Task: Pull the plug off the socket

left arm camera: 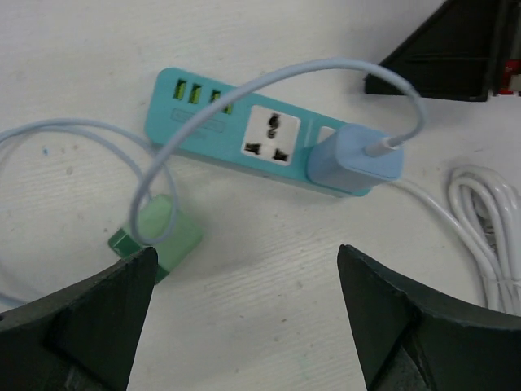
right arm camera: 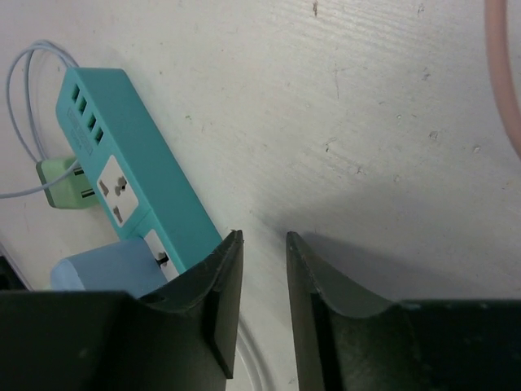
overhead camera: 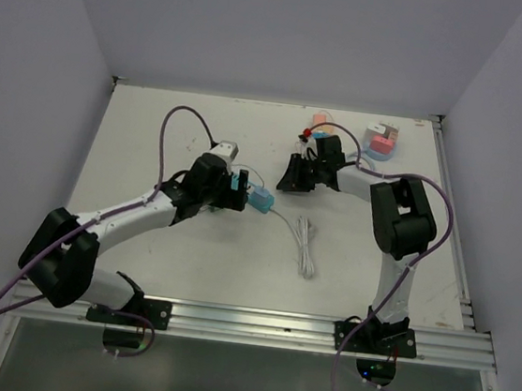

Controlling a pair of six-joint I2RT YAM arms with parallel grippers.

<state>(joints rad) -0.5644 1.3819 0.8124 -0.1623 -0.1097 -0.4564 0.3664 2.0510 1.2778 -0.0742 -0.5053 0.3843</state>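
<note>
The green plug (left arm camera: 159, 232) lies loose on the counter (overhead camera: 187, 263), just beside the teal power strip (left arm camera: 203, 122) and clear of its sockets, with the blue adapter's pale cable looping over the strip. The pull is not done yet. The blue adapter (left arm camera: 354, 159) sits seated at the strip's far-right end, and the middle socket is bare. The strip's long axis runs across the left wrist view, slightly tilted. The green plug lies just ahead of the left-hand finger there, so the left arm is the nearer one. The left jaws stand wide apart and empty. The right jaws are parted by only a narrow slit with nothing between them, and they hover beside the strip's adapter end. A coiled white cable (overhead camera: 307, 248) rests nearby.
</note>
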